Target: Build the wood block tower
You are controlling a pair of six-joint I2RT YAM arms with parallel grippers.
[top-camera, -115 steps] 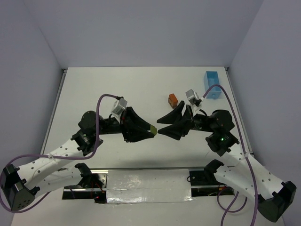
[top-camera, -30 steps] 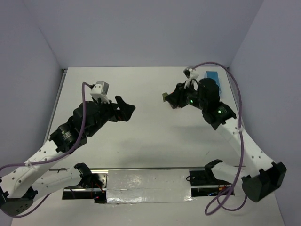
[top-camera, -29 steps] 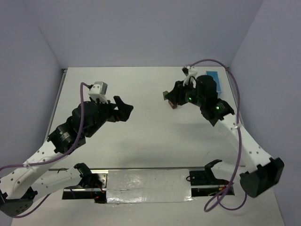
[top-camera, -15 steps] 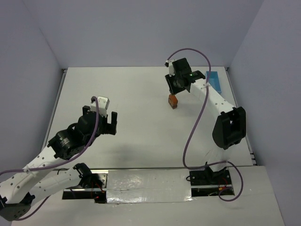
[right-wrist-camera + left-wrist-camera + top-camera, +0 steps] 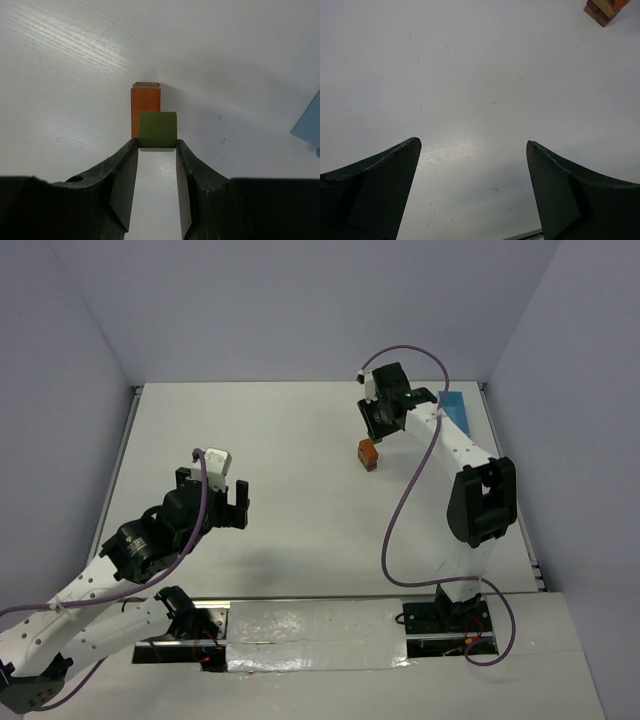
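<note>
Near: left tool wide open, empty, over table. Farther, R side: right tool part-closed, pinching olive block by its flat sides, close by the tower, orange on top. Tiny, light, stiff wood, prob. tips easy; side-face grip looks right.

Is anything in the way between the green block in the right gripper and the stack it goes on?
Nothing visible. The right gripper holds the olive green block close by the wood block tower, and nothing lies on its orange top block. The light blue tray sits off to the side.
</note>
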